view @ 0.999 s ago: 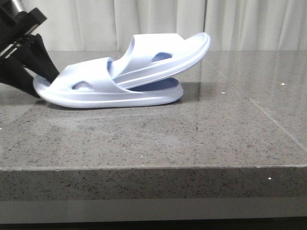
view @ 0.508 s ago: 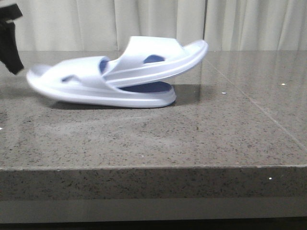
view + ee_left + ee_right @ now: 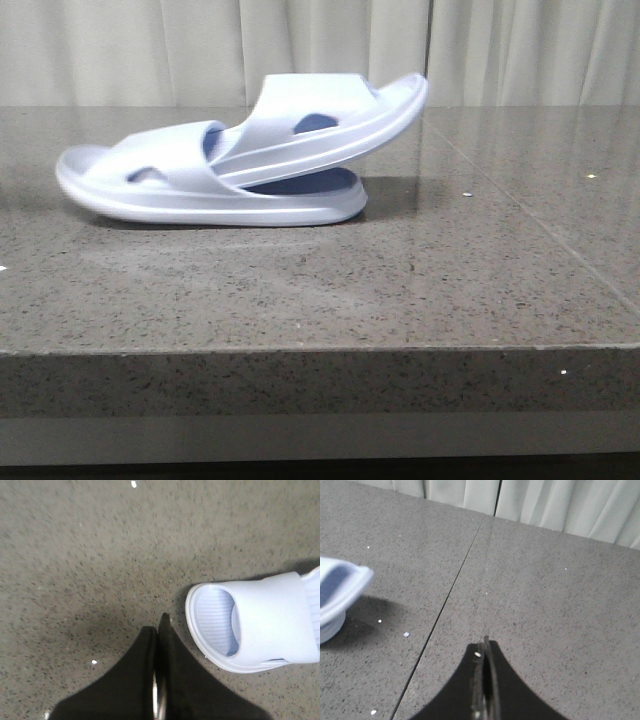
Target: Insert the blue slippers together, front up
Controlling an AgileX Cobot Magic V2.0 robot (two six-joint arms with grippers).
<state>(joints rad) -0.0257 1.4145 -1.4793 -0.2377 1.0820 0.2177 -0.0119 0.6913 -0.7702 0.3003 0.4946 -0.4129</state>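
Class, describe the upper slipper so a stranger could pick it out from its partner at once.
On the grey stone table sit two pale blue slippers. The upper slipper is tucked under the strap of the lower slipper; unlike its flat partner, it tilts, its free end raised off the table.

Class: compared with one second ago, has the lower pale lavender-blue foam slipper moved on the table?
Yes. The lower pale lavender-blue foam slipper slid slightly left, away from the table seam.

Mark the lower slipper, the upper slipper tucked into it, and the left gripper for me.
lower slipper (image 3: pixel 170 160), front view, on its strap
upper slipper (image 3: pixel 330 135), front view, on the side of its sole
left gripper (image 3: pixel 161 622), left wrist view, at the closed fingertips, beside the slipper's open toe end
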